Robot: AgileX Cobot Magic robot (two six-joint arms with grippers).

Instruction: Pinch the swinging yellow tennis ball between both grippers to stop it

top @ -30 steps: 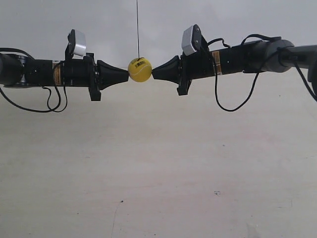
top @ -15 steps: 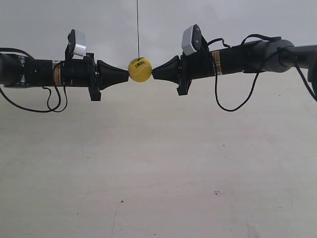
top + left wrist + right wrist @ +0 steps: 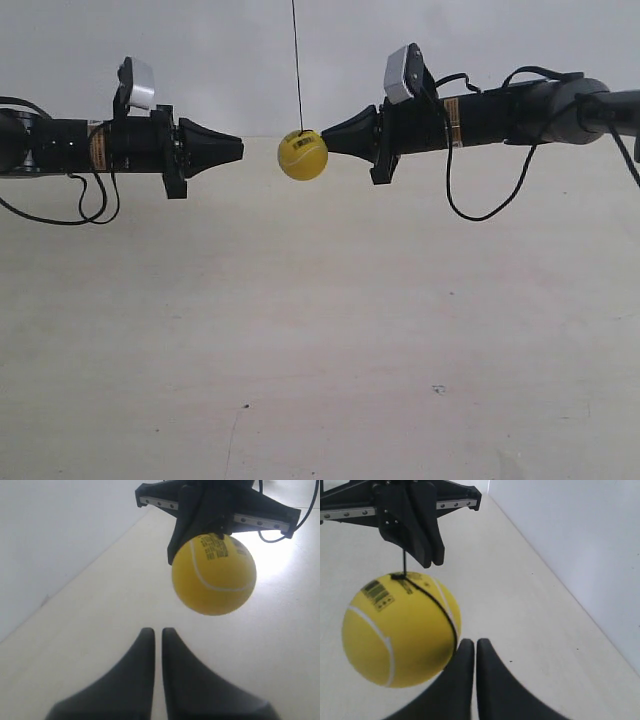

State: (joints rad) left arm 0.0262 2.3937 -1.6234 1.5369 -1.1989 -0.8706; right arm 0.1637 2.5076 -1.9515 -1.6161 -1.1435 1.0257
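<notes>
The yellow tennis ball (image 3: 303,156) hangs on a thin dark string (image 3: 297,70) between the two arms. In the exterior view my left gripper (image 3: 240,150) is shut, its pointed tip a short gap away from the ball. My right gripper (image 3: 326,141) is shut too, its tip at the ball's upper side; contact is unclear. From the left wrist, the ball (image 3: 214,575) floats beyond the shut gripper (image 3: 157,630), with the right gripper (image 3: 210,510) behind it. From the right wrist, the ball (image 3: 400,635) sits just beside the shut gripper (image 3: 471,642).
A pale floor (image 3: 320,350) lies far below and a white wall (image 3: 250,60) stands behind. Black cables (image 3: 480,205) loop under both arms. The left arm's camera block (image 3: 138,84) and the right arm's camera block (image 3: 402,72) stick up above them.
The ball was pinched between both tips; now the left gripper has drawn back and the right gripper has shifted right and up. The ball has moved right and a little lower.
</notes>
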